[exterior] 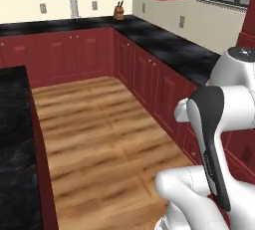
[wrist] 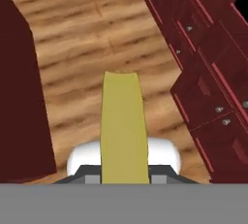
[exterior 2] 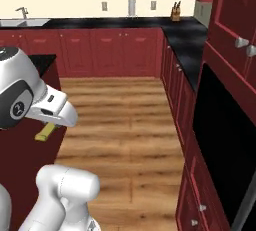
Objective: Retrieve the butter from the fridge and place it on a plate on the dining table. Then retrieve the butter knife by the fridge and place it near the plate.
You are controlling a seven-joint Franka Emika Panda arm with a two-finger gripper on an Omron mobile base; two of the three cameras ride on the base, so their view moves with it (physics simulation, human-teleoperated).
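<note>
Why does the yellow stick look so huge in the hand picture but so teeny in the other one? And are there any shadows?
Hand view: the butter sits right at the camera, so it looks giant and stretched. Right base view: the same butter is farther off, so small. Left base view: flat, even light, with no clear shadows on the wooden floor.

Yellow butter [wrist: 123,131], black marbled counters [exterior: 164,42], dark-red cabinets [exterior 2: 112,52], striped brown wood floor [exterior: 104,139]
</note>
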